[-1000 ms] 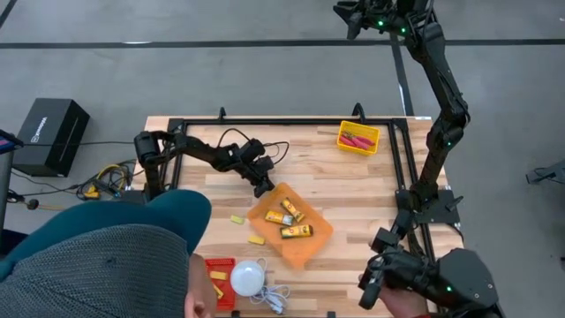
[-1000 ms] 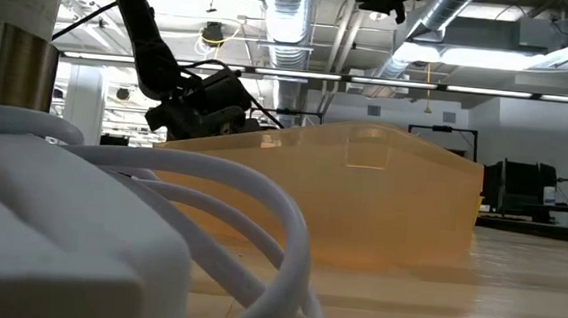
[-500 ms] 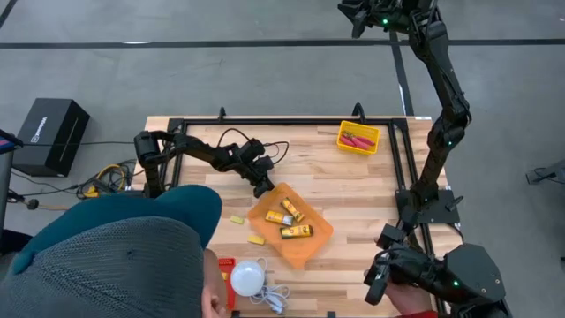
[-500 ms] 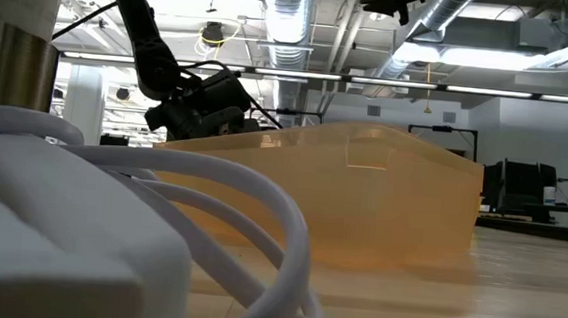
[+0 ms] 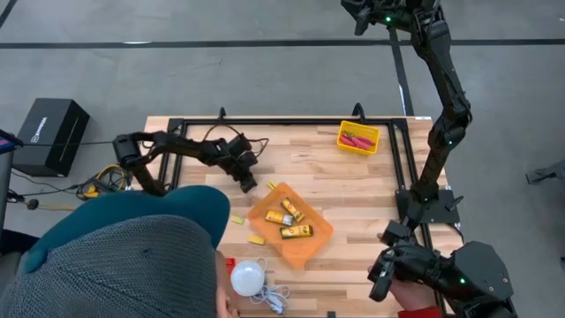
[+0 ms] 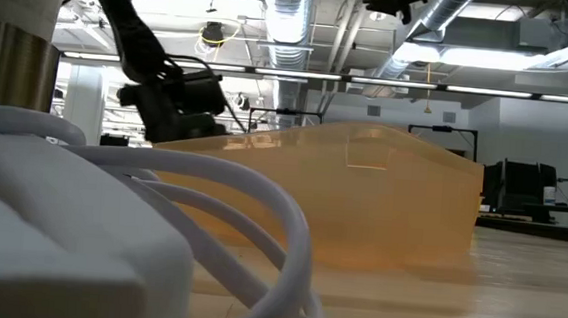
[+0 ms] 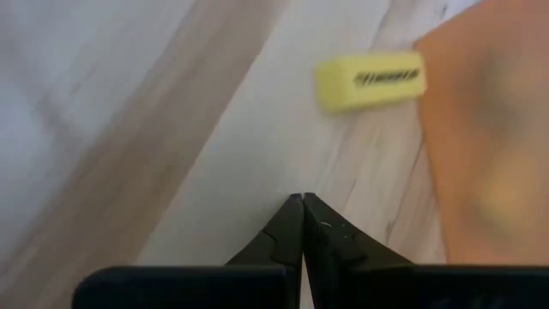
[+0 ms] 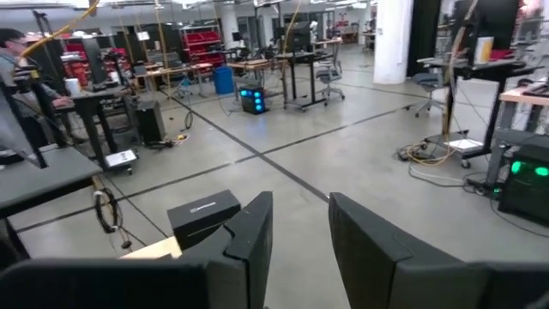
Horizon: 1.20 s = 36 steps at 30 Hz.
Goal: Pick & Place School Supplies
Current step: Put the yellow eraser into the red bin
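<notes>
My left gripper (image 5: 248, 182) is shut and empty, low over the bare wood just left of the orange tray (image 5: 318, 237); it also shows in the low view (image 6: 178, 122). In the left wrist view its shut fingertips (image 7: 303, 202) point at the boards, and a small yellow block (image 7: 371, 80) lies flat on the table ahead, beside the tray's edge (image 7: 489, 129). That block (image 5: 271, 185) lies at the tray's far-left corner. Three orange-yellow packets (image 5: 288, 219) lie in the tray. Two more yellow blocks (image 5: 237, 219) (image 5: 256, 238) lie on the table. My right gripper (image 8: 300, 230) is open, raised high beyond the far edge (image 5: 357, 12).
A yellow bin (image 5: 358, 138) with red-handled scissors stands at the far right. A white dome (image 5: 247, 277) with its cord sits at the near edge; the cord fills the low view's foreground (image 6: 211, 204). A person's head (image 5: 115, 256) covers the near-left table and most of the red bin (image 5: 225, 263).
My left gripper has drawn back from the tray's far-left corner toward the table's left edge. The small yellow block now shows on the table where the gripper stood. The person's head has moved right over the red bin.
</notes>
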Each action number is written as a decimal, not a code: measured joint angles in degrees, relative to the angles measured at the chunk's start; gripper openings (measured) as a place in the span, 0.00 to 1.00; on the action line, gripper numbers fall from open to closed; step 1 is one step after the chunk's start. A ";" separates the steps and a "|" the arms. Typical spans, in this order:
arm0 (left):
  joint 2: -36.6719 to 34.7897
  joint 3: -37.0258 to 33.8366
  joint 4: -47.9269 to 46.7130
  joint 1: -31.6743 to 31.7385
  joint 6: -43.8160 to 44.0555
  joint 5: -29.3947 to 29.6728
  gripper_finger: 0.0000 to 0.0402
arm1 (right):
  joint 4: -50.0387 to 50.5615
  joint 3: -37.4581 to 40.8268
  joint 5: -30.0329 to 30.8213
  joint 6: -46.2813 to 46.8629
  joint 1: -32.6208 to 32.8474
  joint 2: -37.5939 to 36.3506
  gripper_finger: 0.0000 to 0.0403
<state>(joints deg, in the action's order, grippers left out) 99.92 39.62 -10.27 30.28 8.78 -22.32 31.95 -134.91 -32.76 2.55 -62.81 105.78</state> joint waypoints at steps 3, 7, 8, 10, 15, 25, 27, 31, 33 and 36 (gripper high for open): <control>-3.11 -2.08 -2.56 1.76 0.86 0.41 0.00 | -0.48 0.00 -0.43 0.02 0.02 0.00 0.27; -8.72 -3.87 -4.73 3.39 2.86 2.75 0.00 | -1.23 0.00 -0.44 0.00 0.00 0.00 0.27; -10.00 -4.08 -4.00 3.44 3.59 3.08 0.00 | -1.24 0.00 -0.43 0.02 0.00 0.00 0.27; -12.13 -4.28 -2.03 3.05 4.88 3.64 0.00 | -1.16 0.00 -0.43 0.21 0.02 0.00 0.27; -13.36 -2.72 2.25 -0.23 8.27 -1.05 0.00 | -0.87 0.00 -0.26 0.31 0.05 0.00 0.27; -13.52 -1.12 6.12 0.06 11.08 0.19 0.00 | 18.32 0.26 -1.89 -5.56 1.19 2.50 0.03; -13.53 -1.12 6.08 0.62 11.08 -0.03 0.00 | 22.18 0.15 -6.83 -8.49 1.60 3.04 0.02; -13.55 -1.10 6.19 1.96 9.72 -0.62 0.00 | 36.53 0.15 -12.58 -15.67 3.08 6.22 0.00; -13.57 -1.10 6.29 2.72 9.66 -0.73 0.00 | 42.24 0.24 -12.38 -19.31 3.97 8.62 0.00; -13.90 -1.05 6.79 4.01 9.44 -1.73 0.00 | 44.11 0.15 -13.93 -18.22 6.91 12.76 0.00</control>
<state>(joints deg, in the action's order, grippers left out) 86.02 38.57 -3.48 34.29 18.22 -24.05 76.05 -134.76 -46.69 -15.68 -55.89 118.54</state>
